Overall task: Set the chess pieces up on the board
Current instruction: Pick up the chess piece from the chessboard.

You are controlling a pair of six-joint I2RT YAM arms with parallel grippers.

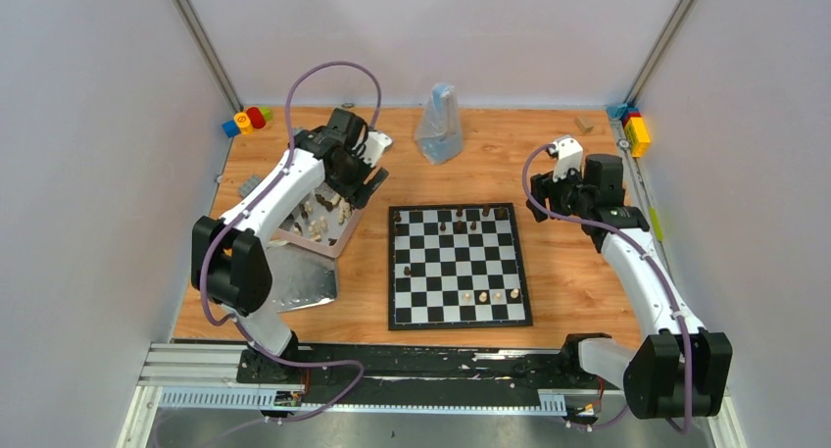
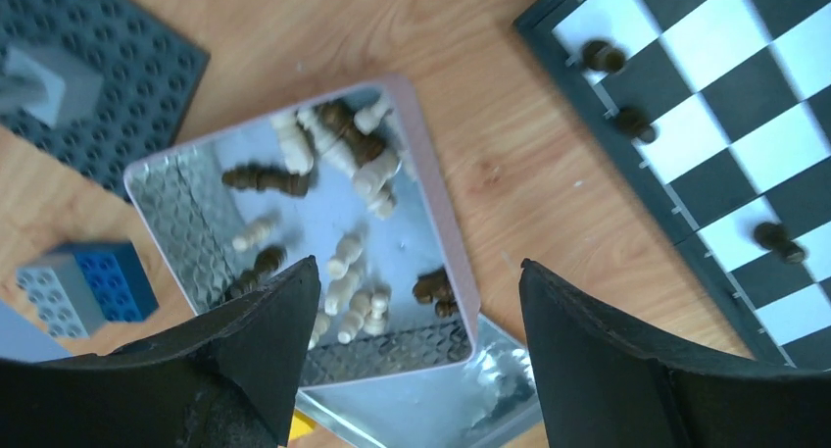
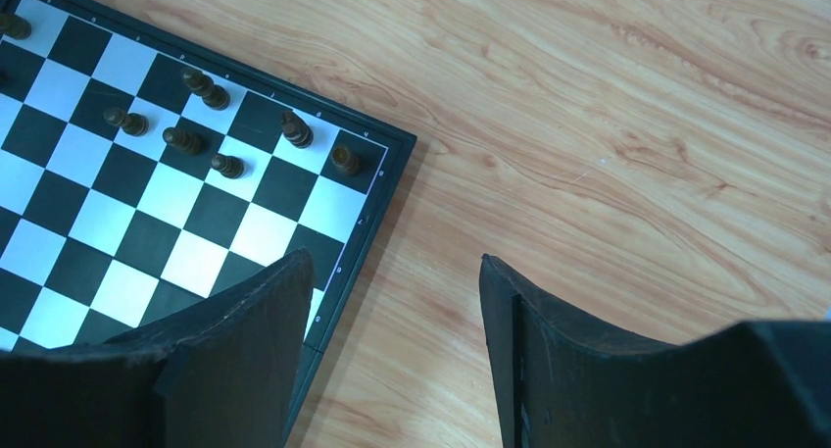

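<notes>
Tin (image 2: 438, 213) holds jumbled chess pieces (image 2: 343, 267); left fingers (image 2: 265, 340) and right fingers (image 3: 245, 340) apart, empty.

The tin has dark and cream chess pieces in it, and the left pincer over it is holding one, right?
No. The left pincer over the tin is open and empty, as the left wrist view shows. The tin does hold dark and cream chess pieces.

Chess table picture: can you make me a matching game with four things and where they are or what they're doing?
Things:
1. pink tin
2. board
3. plastic bag
4. left gripper

Matches:
A. open, above the tin
B. middle of the table
C. far edge, behind the board
D. holding loose chess pieces

Pairs: 1-D, 2-B, 3-C, 4-A
</notes>
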